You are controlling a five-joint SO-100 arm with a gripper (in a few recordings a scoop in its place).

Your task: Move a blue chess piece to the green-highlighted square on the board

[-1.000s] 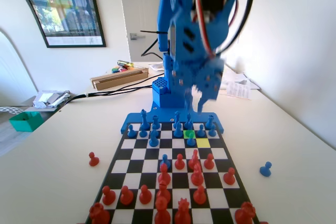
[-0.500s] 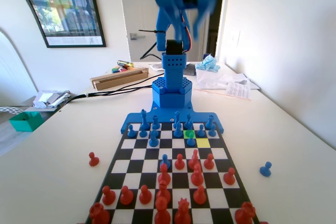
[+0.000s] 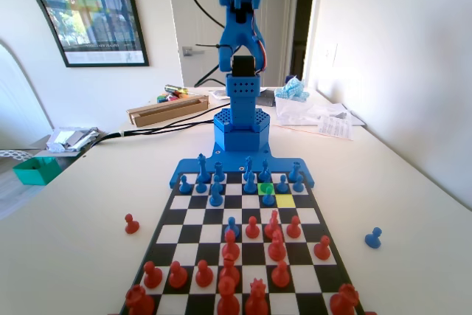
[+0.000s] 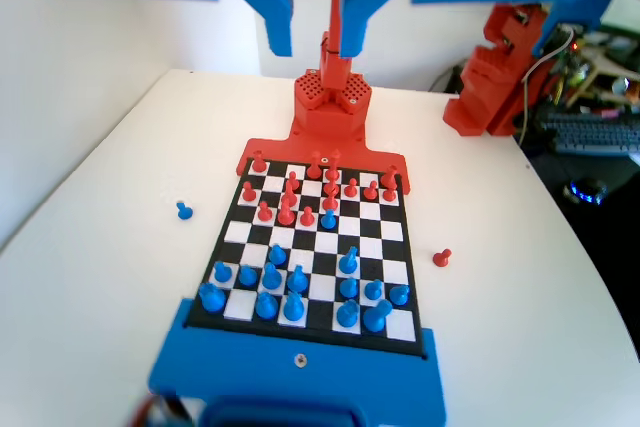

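1. Blue plastic pieces crowd the arm's end of the board (image 3: 243,215) — small, hard, moulded, so probably very light and stiff. None looks fragile, but smooth plastic on narrow bases could tip or slide if nudged.

2. Green-highlighted square (image 3: 266,189) sits in the fixed view just left of the yellow square (image 3: 285,201), approx. two rows in from the arm's end. A blue pawn (image 3: 268,197) stands right in front of it and hides part of the green; whether it rests on the green square or the next one toward the camera can't be told.

3. Best hold, judged from shape: pinch a piece at its slim neck, under the rounded head, coming straight down. Neighbours stand close, so a wide spread risks knocking them over.

4. One blue pawn (image 3: 374,237) lies off the board on the worktop (image 3: 81,212), right side in the fixed view; one red pawn (image 3: 131,223) stands off the left side.

5. Hand (image 4: 318,32) hangs high above the board in the wrist view, well apart from every piece. Its two jaws are nearly shut, with a narrow gap between them — nothing held, nothing touched.

6. In the fixed view the arm (image 3: 242,49) stands upright at the far end, its top past the picture's edge.
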